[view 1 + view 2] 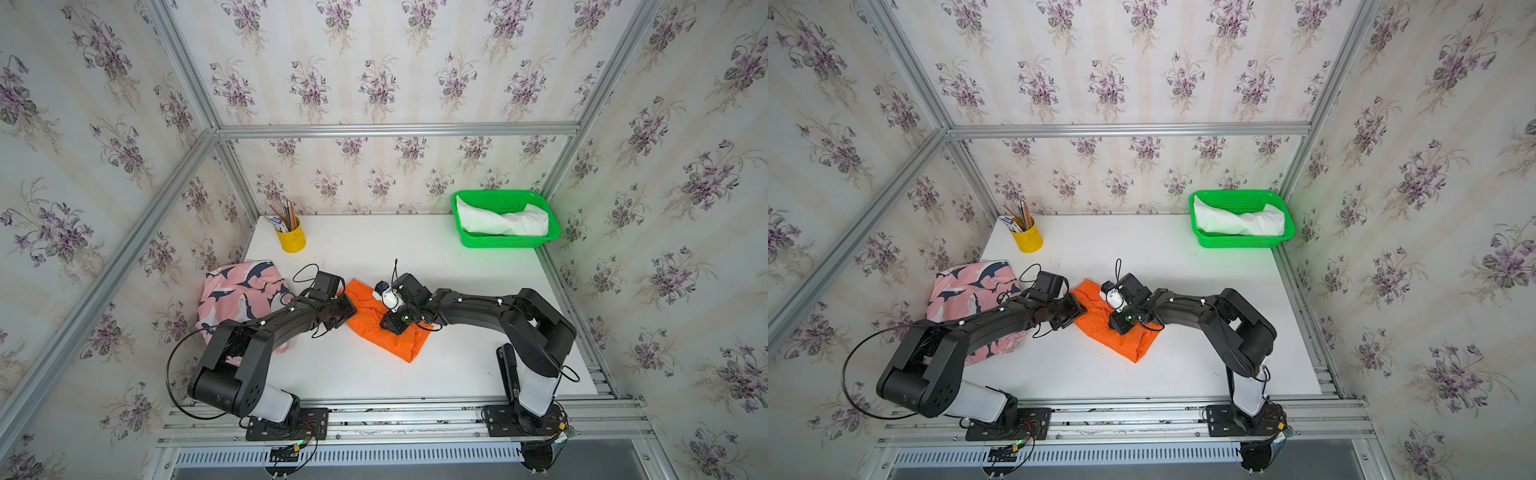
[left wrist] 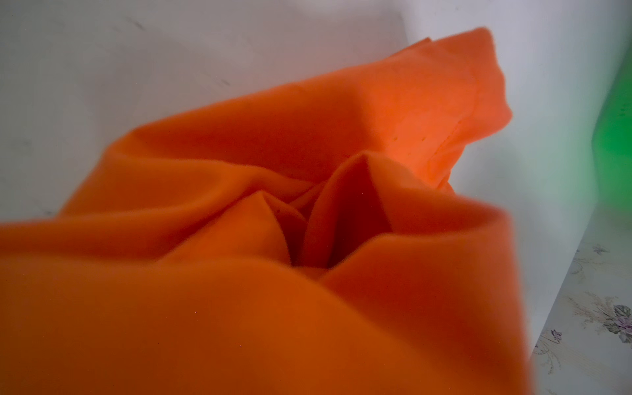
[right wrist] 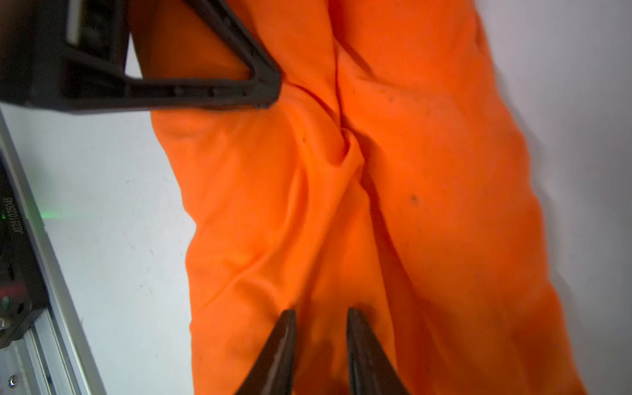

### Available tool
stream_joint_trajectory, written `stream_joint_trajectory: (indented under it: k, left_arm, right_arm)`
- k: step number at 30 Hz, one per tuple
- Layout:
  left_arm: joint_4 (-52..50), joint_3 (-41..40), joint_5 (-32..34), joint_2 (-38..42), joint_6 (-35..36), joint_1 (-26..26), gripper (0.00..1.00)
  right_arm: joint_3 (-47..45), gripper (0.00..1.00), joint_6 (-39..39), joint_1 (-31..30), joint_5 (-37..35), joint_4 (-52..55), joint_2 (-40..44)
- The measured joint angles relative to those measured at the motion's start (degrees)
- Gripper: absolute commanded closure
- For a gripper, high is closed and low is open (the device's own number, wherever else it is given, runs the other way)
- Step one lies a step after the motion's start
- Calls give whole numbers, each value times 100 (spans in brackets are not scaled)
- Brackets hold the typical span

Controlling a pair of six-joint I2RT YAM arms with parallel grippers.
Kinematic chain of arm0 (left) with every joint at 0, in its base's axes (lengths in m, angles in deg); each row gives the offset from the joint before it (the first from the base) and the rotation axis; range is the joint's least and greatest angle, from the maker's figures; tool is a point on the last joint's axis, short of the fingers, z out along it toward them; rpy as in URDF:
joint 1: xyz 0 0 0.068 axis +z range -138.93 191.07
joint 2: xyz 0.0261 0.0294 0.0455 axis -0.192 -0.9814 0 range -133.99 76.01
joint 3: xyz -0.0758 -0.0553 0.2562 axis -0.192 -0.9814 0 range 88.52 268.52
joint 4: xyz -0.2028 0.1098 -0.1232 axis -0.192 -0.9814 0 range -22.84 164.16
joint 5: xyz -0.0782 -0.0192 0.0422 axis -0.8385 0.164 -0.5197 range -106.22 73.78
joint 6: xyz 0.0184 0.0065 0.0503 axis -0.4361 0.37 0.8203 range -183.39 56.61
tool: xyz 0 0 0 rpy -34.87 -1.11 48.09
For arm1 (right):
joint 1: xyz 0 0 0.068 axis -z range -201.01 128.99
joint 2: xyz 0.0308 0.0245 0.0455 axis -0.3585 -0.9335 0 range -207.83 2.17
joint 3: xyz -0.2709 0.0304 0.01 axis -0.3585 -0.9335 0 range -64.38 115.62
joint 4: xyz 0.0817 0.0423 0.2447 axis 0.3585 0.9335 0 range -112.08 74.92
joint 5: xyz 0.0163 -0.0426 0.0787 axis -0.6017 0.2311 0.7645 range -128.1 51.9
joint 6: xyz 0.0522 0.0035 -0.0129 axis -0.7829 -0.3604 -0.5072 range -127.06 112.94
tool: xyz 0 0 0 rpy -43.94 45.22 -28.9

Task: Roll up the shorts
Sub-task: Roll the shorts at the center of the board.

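The orange shorts [image 1: 395,343] lie crumpled in a slanted strip at mid-table. At their left end sits my left gripper [image 1: 349,309]. One of its fingers [image 3: 266,92] presses on the cloth. In the left wrist view the orange shorts [image 2: 239,154] drape over the jaws and hide them. My right gripper [image 3: 321,313] hovers over the middle of the orange shorts [image 3: 427,205], open, fingertips a little apart just above a fold. The pink shark-print shorts [image 1: 237,291] lie bunched at the left edge, partly under the left arm. The white shorts [image 1: 503,222] lie rolled in the basket.
A green basket [image 1: 498,243] stands in the back right corner. A yellow cup [image 1: 292,241] with pencils stands at the back left. Aluminium frame posts and flowered walls close in the table on three sides, and both arm bases sit on the front rail [image 1: 415,411].
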Motion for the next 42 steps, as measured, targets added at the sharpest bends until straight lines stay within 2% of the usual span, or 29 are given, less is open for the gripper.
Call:
stream_joint_trajectory:
  k: [5,10,16,18,20,22,24,25,27,30,35,42]
  left_arm:
    - [-293,-2,37,133,61,13,62]
    - [-553,2,-20,223,138,17,61]
    - [-745,46,-256,201,151,17,59]
    - [-798,46,-306,201,151,17,59]
    - [-820,37,-365,205,153,22,58]
    - [-824,-9,-444,245,151,22,56]
    - [-839,-59,-503,321,153,22,51]
    - [-894,-85,-511,404,157,20,46]
    - [-1054,-116,-520,603,186,20,39]
    - [-1346,-111,-507,911,254,20,30]
    - [-1991,94,-164,1550,455,20,22]
    - [-2809,413,568,2256,752,57,18]
  right_arm:
    - [254,31,221,-1088,-1388,278,372]
    - [407,16,614,-1720,-2487,269,-31]
    - [293,14,1187,-2194,-3449,-319,-678]
    - [249,19,1370,-2288,-3759,-538,-901]
    - [225,39,1473,-2306,-4092,-857,-1032]
    - [184,69,1530,-2319,-4286,-1016,-1099]
    - [140,83,1569,-2358,-4358,-1029,-1075]
    - [129,87,1556,-2378,-4352,-1019,-1032]
    - [70,91,1423,-2385,-4190,-992,-876]
    - [-37,91,1137,-2369,-3812,-938,-658]
    - [-33,91,568,-2361,-3021,-669,-474]
    - [72,91,-138,-2212,-2017,-527,-479]
